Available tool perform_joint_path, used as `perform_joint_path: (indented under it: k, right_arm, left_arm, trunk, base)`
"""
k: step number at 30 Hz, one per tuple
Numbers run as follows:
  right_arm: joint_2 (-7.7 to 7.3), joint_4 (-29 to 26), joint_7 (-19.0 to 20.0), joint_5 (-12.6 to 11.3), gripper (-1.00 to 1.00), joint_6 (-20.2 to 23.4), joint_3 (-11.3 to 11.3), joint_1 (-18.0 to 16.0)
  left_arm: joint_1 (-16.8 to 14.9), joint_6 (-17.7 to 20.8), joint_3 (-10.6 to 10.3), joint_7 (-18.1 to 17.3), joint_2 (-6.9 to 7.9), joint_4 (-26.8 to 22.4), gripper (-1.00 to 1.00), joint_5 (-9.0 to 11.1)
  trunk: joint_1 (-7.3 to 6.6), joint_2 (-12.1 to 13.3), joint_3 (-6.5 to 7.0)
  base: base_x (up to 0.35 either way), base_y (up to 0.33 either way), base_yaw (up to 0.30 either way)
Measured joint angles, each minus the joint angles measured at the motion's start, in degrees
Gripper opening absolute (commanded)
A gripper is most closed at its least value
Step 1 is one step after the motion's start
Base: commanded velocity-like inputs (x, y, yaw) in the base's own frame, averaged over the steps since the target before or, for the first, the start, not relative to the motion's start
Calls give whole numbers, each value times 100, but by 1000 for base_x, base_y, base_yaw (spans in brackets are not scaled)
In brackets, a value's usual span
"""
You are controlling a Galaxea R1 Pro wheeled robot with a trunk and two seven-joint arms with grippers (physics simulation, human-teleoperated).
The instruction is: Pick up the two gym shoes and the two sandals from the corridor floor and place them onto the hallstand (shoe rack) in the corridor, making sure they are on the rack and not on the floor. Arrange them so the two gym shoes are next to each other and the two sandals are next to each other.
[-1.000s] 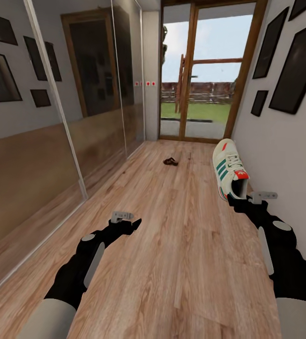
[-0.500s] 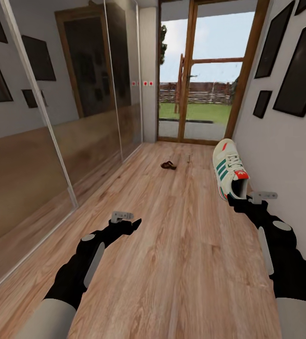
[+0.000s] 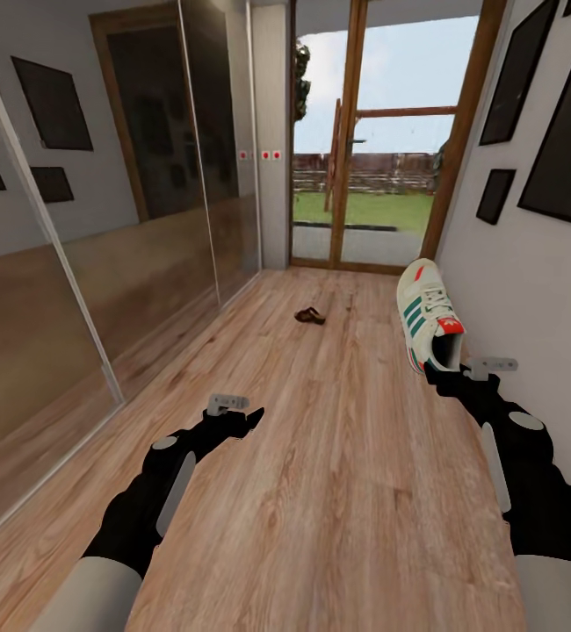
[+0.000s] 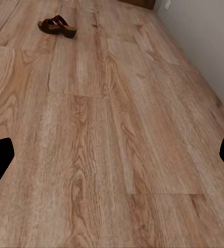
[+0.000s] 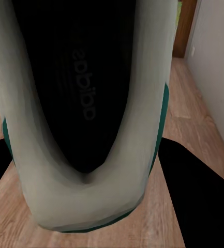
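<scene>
A cream-white gym shoe (image 3: pixel 426 314) with green stripes and a red-orange tongue is held up off the corridor floor (image 3: pixel 347 474), toe pointing away. My right gripper (image 3: pixel 440 372) is shut on its heel end. The right wrist view looks into the shoe's dark inside (image 5: pixel 86 98), with a black finger (image 5: pixel 194 181) on each side of it. A dark brown sandal (image 3: pixel 310 316) lies on the planks far ahead, near the glass door; the left wrist view also catches this sandal (image 4: pixel 57 26). My left gripper (image 3: pixel 250 420) hovers low over bare floor, open and holding nothing. The hallstand is out of view.
Mirrored sliding doors (image 3: pixel 101 263) line the left side. A white wall (image 3: pixel 531 290) hung with black frames runs close beside my right arm. A wood-framed glass door (image 3: pixel 365 175) closes the corridor's far end.
The whole picture has shifted: the camera has moved along the corridor, so the mirrored doors slide past and the sandal sits lower in view. Both arms and the held shoe keep their pose.
</scene>
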Motion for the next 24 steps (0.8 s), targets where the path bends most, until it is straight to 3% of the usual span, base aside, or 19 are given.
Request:
perform_joint_path:
  k: [13,24]
  right_arm:
    - [0,-1,0,-1,-100,-1,0,0]
    - [0,-1,0,0,-100,-4,0,0]
  left_arm:
    - [0,0,0,0,1,0,100,0]
    - [0,0,0,0,1,0,100,0]
  trunk:
    - [0,0,17]
    - [0,0,20]
  base:
    - [344,-136,-99]
    - [344,-135,-10]
